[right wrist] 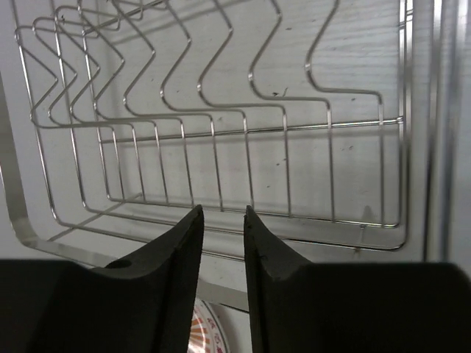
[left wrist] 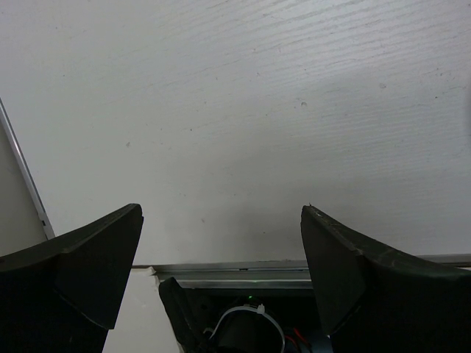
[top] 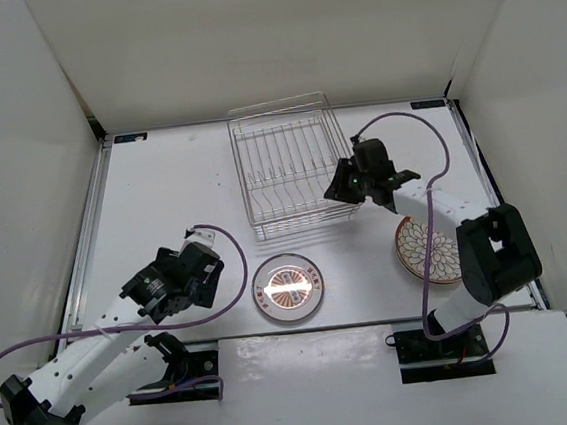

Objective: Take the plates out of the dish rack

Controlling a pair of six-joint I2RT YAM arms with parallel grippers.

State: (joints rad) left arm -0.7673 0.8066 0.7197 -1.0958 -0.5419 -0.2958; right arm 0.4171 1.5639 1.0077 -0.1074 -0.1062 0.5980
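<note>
The dish rack (top: 289, 167) is sitting at the far middle of the table (top: 161, 194). In both the overhead and right wrist views its tines are standing bare, with no plate showing among them. Two plates are lying face up on the table, outside the rack and well apart from each other: the striped plate (top: 289, 287) toward the front middle, and the petal plate (top: 438, 250) off to the right. A sliver of the striped plate (right wrist: 213, 331), orange stripes on white, is showing low in the right wrist view, on the near side of the rack's rim wire, down between the roots of the fingers. The overhead view is showing it clear of the right gripper (top: 346, 186), which is hanging at the rack's near right corner. That gripper's jaws are standing drawn close with a narrow slit between them, and rack wire is showing through the slit at the tips. They are pinching no plate. The left gripper (top: 201, 269) is hovering over bare table at the front left with its jaws spread wide, holding nothing. By my judgement, the last plate is already out of the rack.
</note>
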